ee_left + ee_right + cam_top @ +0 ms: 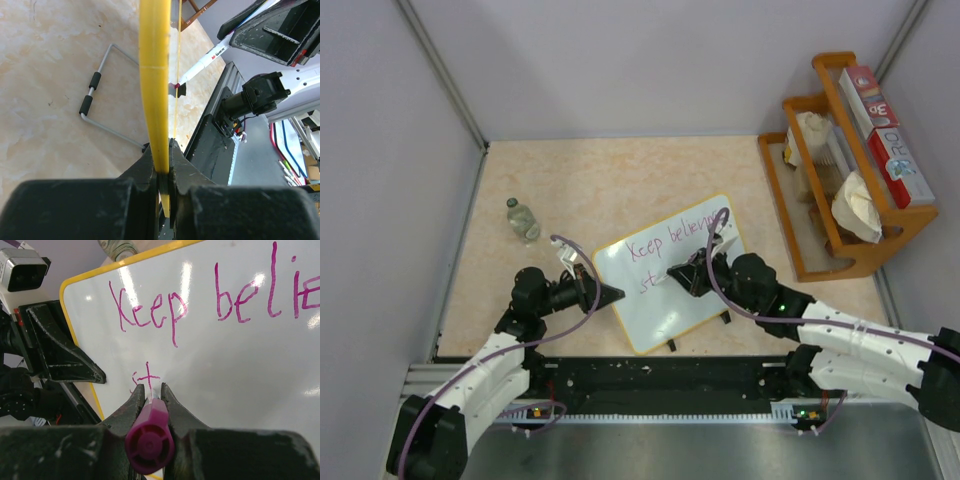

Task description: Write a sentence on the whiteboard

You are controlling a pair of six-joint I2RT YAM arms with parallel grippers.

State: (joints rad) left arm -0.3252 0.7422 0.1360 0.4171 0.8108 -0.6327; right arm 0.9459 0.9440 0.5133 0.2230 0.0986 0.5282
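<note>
The whiteboard (pixel 672 305) lies tilted at the table's middle, white with a yellow rim. On it the purple-pink sentence (pixel 665 243) reads "Keep believing", with "st" (pixel 145 380) begun on a second line. My left gripper (pixel 613 294) is shut on the board's left edge; in the left wrist view the yellow rim (pixel 154 75) runs edge-on between the jaws of that gripper (pixel 164 165). My right gripper (pixel 151 392) is shut on a purple marker (pixel 150 437), whose tip touches the board just below the "t". In the top view this gripper (pixel 672 275) hovers over the board's middle.
A small glass bottle (pixel 523 220) stands left of the board. A wooden rack (pixel 845 170) with boxes and paper items fills the back right. A wire stand with black grips (pixel 95 95) shows under the board. Two black clips (pixel 672 346) sit on its near edge.
</note>
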